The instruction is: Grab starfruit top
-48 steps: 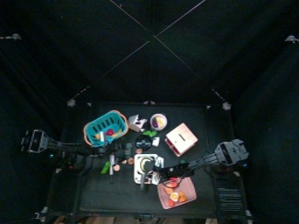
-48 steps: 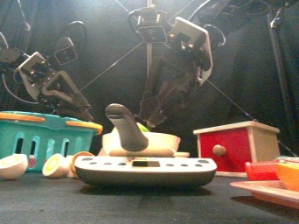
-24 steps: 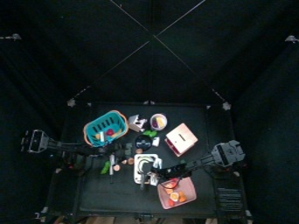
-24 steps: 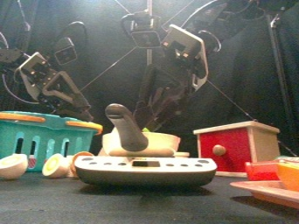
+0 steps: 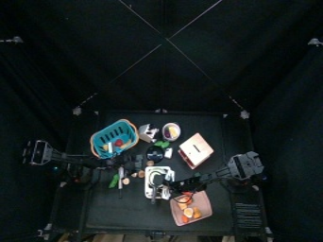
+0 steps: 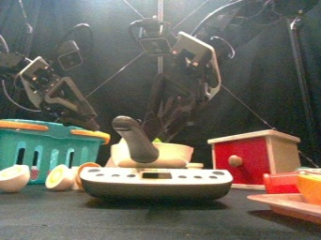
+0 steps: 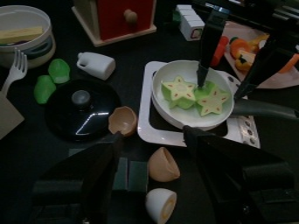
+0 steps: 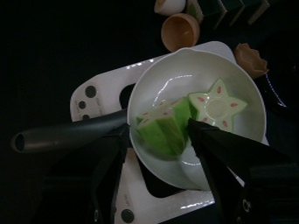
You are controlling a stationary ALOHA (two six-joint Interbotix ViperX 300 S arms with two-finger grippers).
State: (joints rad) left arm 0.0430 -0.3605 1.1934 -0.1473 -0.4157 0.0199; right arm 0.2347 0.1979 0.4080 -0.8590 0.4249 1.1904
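A white pan (image 8: 233, 74) sits on the white toy stove. In it lie a green starfruit body (image 8: 163, 133) and a star-shaped starfruit slice (image 8: 222, 103); the left wrist view shows two star slices (image 7: 179, 88). My right gripper (image 8: 166, 162) is open just above the pan, its jaws either side of the green body, touching nothing that I can see. It also shows in the left wrist view (image 7: 225, 87) and the front view (image 6: 163, 120). My left gripper (image 7: 155, 144) is open and empty, hovering short of the stove.
A teal basket (image 6: 44, 141) stands left, a red box (image 6: 251, 155) right, a pink plate (image 6: 295, 204) with fruit front right. Eggshell halves (image 7: 122, 121), a black lid (image 7: 79, 109), green pieces (image 7: 52, 74), a white cup (image 7: 93, 63) and a white tub with yellow toy food lie near the stove.
My right gripper has come down a little and shifted slightly left toward the pan. The left arm has not moved.
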